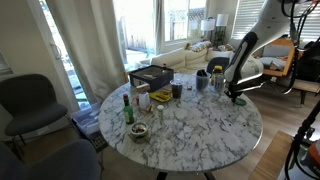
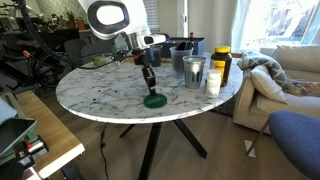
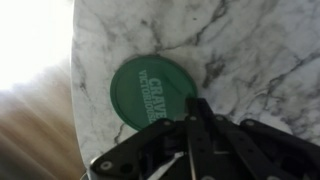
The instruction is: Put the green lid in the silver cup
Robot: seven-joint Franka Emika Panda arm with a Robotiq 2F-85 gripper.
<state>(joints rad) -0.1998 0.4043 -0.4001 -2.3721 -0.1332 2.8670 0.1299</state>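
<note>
Thin flat round dark-green plastic lid (image 3: 146,88) lies flat, print up, on white marble table top (image 3: 250,40), just beside its edge. Prob. light, stiff, slick; fragile? unlikely. V. thin, but rim can be pinched from above; I'd judge best hold is across the rim, from above. Black Robotiq gripper (image 3: 197,104): fingers look nearly pressed together, closing on lid's rim. Count: 1 lid; 1 silver metal cup (image 2: 193,72), upright, well apart from lid; 1 gripper.
</note>
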